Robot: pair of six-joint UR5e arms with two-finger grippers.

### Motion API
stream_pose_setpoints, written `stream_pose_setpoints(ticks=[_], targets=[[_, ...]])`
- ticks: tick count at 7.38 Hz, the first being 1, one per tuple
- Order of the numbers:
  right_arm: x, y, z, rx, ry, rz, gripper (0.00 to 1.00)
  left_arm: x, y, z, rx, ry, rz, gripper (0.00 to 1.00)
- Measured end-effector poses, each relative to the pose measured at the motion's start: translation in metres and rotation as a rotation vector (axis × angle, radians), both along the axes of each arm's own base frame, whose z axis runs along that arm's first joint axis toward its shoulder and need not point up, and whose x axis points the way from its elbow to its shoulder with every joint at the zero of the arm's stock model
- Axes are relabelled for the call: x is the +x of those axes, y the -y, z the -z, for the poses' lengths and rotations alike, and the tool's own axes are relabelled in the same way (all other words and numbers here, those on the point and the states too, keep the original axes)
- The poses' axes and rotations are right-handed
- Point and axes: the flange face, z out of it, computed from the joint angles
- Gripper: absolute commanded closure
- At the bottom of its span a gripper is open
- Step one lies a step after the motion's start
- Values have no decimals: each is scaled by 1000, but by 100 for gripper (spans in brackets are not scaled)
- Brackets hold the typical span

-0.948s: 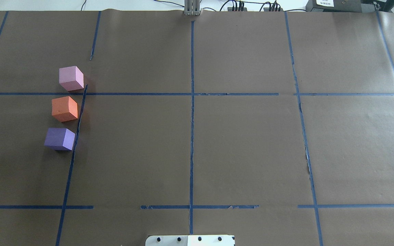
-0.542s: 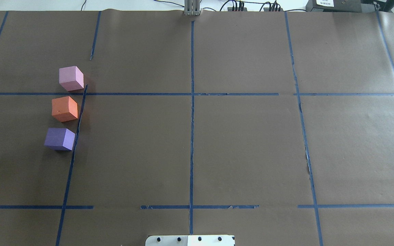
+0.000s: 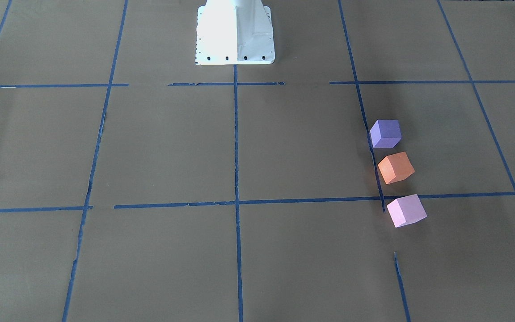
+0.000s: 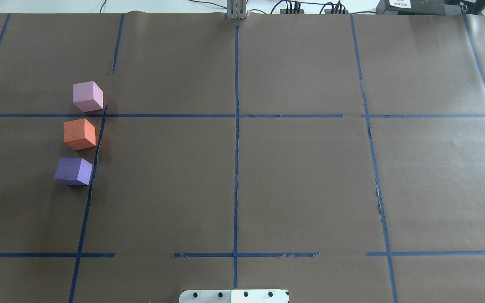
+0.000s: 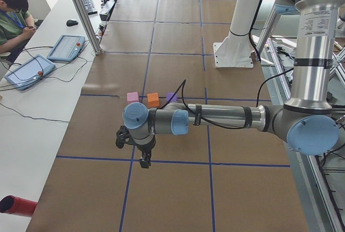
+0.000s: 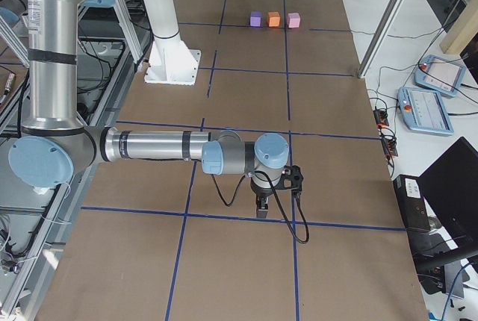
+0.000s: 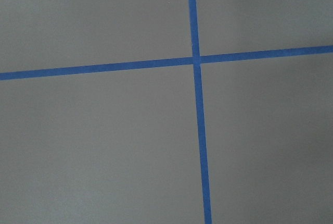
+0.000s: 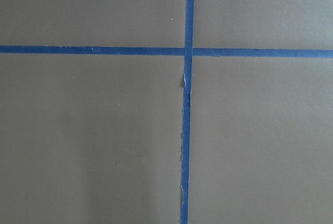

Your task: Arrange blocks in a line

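Three foam blocks stand in a near-straight row at the table's left side, next to a blue tape line. The pale pink block (image 4: 86,96) is farthest from the robot, the orange block (image 4: 79,134) is in the middle and the violet-purple block (image 4: 73,171) is nearest, with small gaps between them. They also show in the front view as purple (image 3: 385,133), orange (image 3: 396,167) and pink (image 3: 406,210). The left gripper (image 5: 144,162) hangs over bare paper, well away from the blocks. The right gripper (image 6: 262,209) hangs far from them too. I cannot tell whether either is open or shut.
Brown paper with a grid of blue tape lines (image 4: 236,139) covers the table. The white robot base plate (image 4: 234,296) sits at the near edge. Both wrist views show only paper and a tape cross (image 7: 196,60). An operator and tablets are beside the table (image 5: 16,16).
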Motion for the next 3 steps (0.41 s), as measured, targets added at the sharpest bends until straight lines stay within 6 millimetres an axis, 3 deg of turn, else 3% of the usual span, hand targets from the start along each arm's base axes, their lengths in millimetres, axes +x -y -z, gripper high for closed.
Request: stream_pose_setpoints(ticks=[3], targets=[[0, 0, 0, 0, 0, 0, 0, 0, 0, 2, 4, 0, 0, 0]])
